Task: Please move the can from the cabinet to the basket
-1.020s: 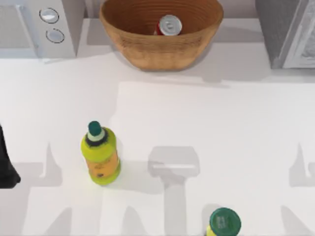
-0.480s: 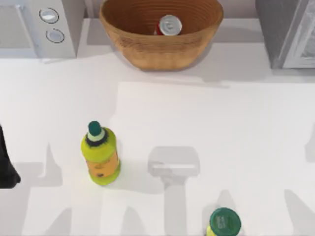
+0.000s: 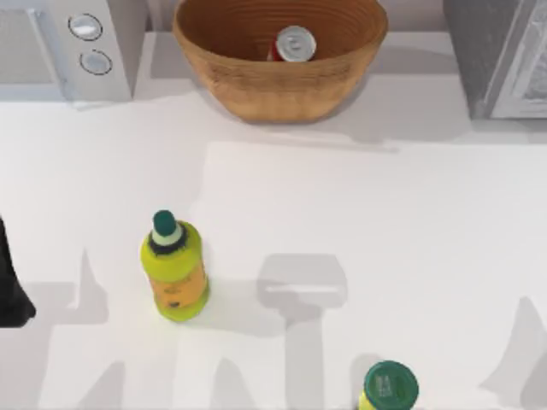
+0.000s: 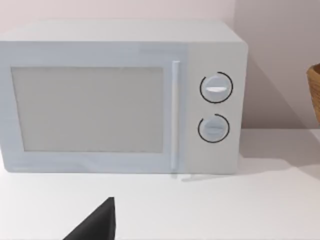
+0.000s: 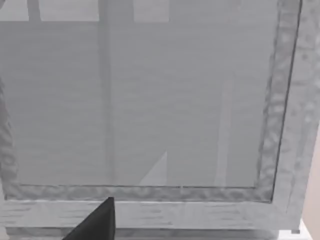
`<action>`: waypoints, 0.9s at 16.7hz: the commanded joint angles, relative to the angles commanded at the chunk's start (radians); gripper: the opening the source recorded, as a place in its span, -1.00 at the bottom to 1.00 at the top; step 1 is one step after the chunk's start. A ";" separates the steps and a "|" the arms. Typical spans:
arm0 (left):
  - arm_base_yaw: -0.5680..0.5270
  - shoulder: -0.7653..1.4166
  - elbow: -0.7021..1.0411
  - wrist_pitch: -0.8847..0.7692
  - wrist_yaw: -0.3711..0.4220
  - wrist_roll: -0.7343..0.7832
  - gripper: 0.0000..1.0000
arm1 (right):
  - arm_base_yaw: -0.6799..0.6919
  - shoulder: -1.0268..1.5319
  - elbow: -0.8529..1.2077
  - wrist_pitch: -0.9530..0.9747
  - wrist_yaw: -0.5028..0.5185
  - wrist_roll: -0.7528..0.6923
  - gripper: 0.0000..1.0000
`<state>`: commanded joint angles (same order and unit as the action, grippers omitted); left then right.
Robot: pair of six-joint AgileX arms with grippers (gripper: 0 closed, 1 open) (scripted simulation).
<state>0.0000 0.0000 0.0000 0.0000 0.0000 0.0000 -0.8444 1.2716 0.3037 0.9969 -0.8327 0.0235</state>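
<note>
White desk (image 3: 359,213) runs across the whole top view, with every object on it standing well apart from the next. At twelve o'clock sits the basket (image 3: 256,90), the widest thing here; its edge also shows in the left wrist view (image 4: 315,92). At about two o'clock stands the grey cabinet (image 3: 479,60) with its pale framed door, which the right wrist camera faces squarely (image 5: 140,105). At about ten o'clock is a white microwave (image 3: 111,68), which the left wrist camera faces (image 4: 120,100). A yellow-green bottle (image 3: 175,273) stands at about eight o'clock, and a second bottle's green cap (image 3: 391,384) shows at about five o'clock. Smallest is the can (image 3: 294,43), upright inside the basket with its silver top up, toward the far wall.

What has changed over the last second is only shadow: the dark shape at the desk's right edge has slid down toward five o'clock, which I read as the right arm drawing back. The can has not shifted. With the can in the basket and nothing touching it, the task looks complete; only retreat remains.

The left arm (image 3: 12,290) is parked at nine o'clock at the desk's edge. A dark fingertip shows low in each wrist view, but whether either gripper is apart or together I cannot tell.
</note>
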 joint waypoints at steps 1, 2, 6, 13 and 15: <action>0.000 0.000 0.000 0.000 0.000 0.000 1.00 | -0.043 0.070 0.015 0.052 -0.042 0.001 1.00; 0.000 0.000 0.000 0.000 0.000 0.000 1.00 | -0.082 0.131 0.029 0.097 -0.080 0.002 1.00; 0.000 0.000 0.000 0.000 0.000 0.000 1.00 | -0.175 0.272 0.062 0.205 -0.173 0.005 1.00; 0.000 0.000 0.000 0.000 0.000 0.000 1.00 | -0.177 0.277 0.071 0.198 -0.177 0.005 1.00; 0.000 0.000 0.000 0.000 0.000 0.000 1.00 | -0.182 0.274 0.123 0.149 -0.184 0.005 1.00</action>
<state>0.0000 0.0000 0.0000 0.0000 0.0000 0.0000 -1.0259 1.5458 0.4268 1.1455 -1.0163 0.0284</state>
